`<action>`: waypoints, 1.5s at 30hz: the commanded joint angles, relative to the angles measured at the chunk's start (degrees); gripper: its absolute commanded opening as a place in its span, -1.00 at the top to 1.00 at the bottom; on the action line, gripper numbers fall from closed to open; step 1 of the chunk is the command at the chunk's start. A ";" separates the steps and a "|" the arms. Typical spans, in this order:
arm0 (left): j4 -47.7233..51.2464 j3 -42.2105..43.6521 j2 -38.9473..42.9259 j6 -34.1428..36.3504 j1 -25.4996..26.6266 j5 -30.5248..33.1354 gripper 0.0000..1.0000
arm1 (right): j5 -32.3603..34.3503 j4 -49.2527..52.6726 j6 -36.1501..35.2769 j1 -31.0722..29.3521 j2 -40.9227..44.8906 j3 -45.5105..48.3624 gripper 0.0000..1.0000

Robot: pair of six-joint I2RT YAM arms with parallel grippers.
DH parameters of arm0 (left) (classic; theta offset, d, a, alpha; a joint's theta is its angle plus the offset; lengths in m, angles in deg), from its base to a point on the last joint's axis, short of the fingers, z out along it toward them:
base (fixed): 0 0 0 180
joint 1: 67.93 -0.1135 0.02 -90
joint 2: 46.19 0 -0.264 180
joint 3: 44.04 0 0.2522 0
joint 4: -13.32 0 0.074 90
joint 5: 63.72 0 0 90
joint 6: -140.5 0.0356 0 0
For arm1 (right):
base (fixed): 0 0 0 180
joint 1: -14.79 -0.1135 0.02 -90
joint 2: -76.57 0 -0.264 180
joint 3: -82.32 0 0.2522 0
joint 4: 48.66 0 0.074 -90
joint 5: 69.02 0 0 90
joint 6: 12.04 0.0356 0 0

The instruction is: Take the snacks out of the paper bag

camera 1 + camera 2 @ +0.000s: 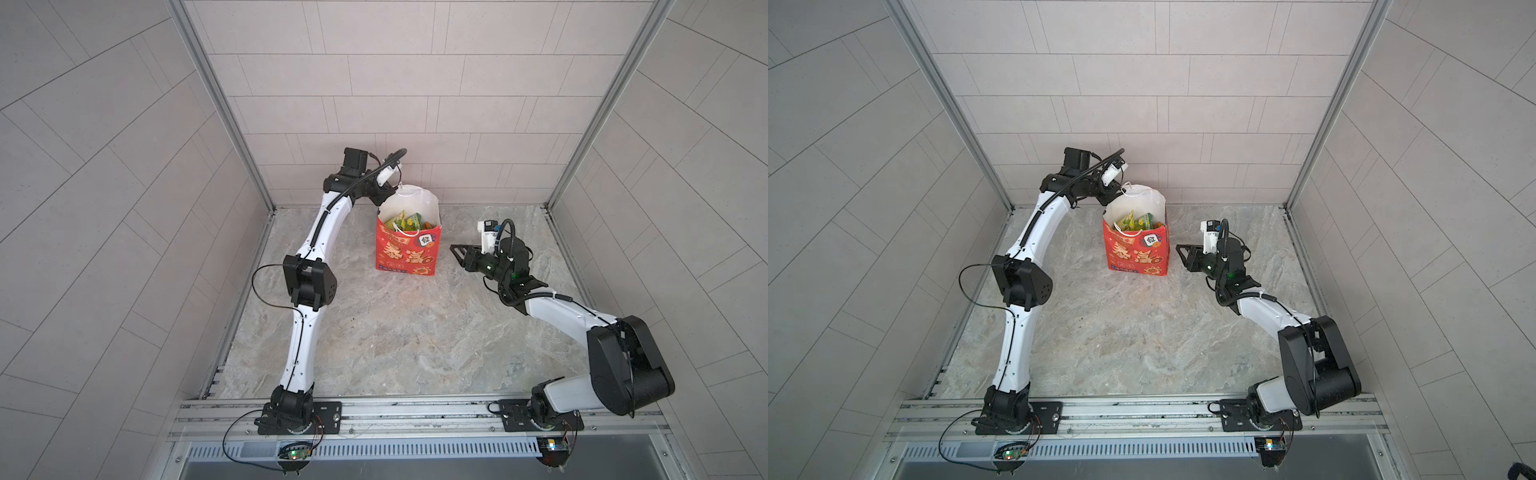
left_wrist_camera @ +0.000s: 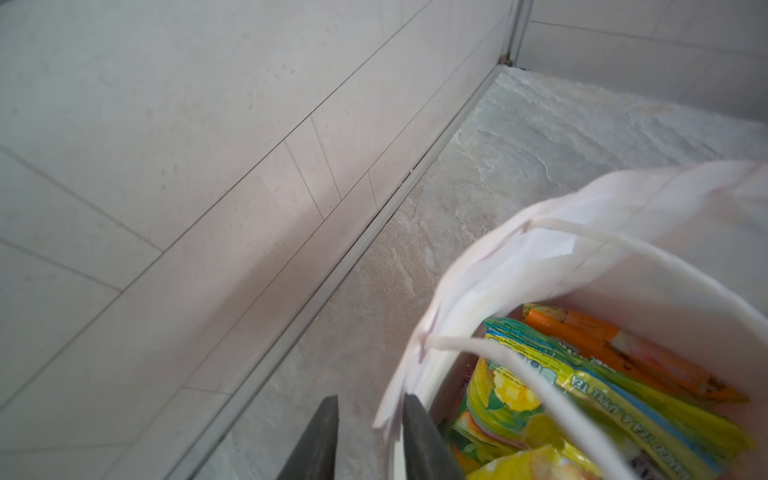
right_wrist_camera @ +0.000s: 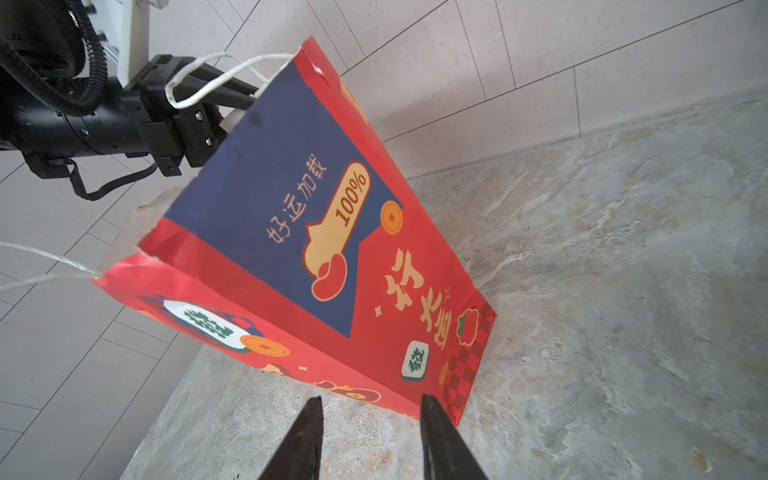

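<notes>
Left pincer (image 2: 370, 399), astride paper bag (image 2: 457, 282) (snacks (image 2: 519, 395) inside)

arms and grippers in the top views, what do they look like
The left arm and right arm have curved glossy white link shells, matte black joint housings and black bases. Thin black cables loop beside them, with ribbed black conduit near the wrists. The left gripper and right gripper have black, tapering wedge-shaped fingers. Green lights glow on the right wrist.
</notes>
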 commanded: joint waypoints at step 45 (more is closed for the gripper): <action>-19.17 65.94 51.66 5.98 14.23 -2.41 1.00 | 23.04 -3.75 17.90 -22.51 -8.53 10.60 0.46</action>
